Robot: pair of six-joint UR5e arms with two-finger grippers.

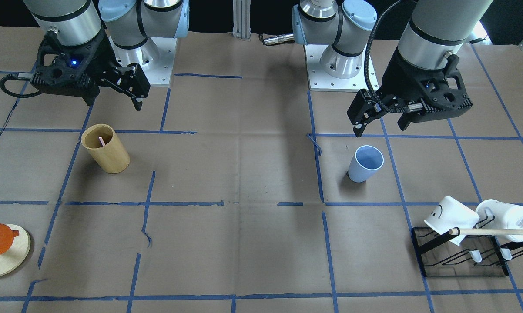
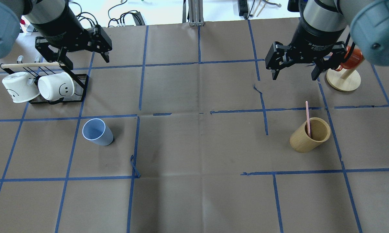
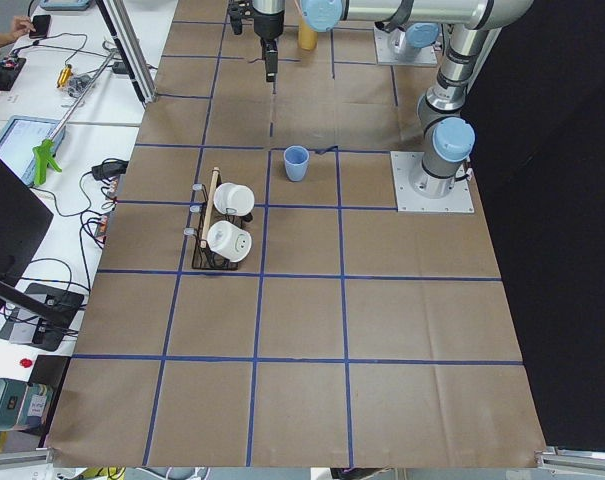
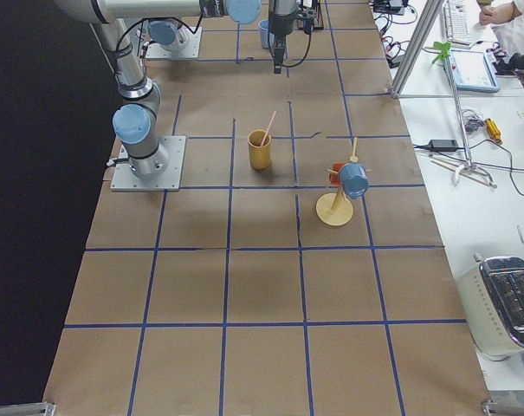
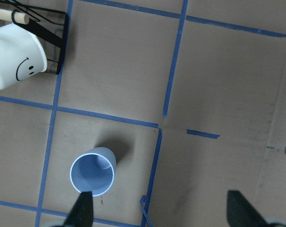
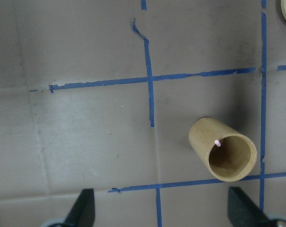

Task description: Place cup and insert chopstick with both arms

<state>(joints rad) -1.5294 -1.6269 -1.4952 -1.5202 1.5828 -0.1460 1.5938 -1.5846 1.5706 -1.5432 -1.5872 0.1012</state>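
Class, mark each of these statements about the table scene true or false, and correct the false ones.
1. The pink chopstick stands inside the bamboo holder. True.
2. The left gripper is shut on the blue cup. False: it is open and hangs above the table, apart from the cup.
3. Two white mugs sit on the black rack. True.
4. The blue cup lies on its side. False: it stands upright, open end up.
5. The right gripper is open with nothing between its fingers. True.
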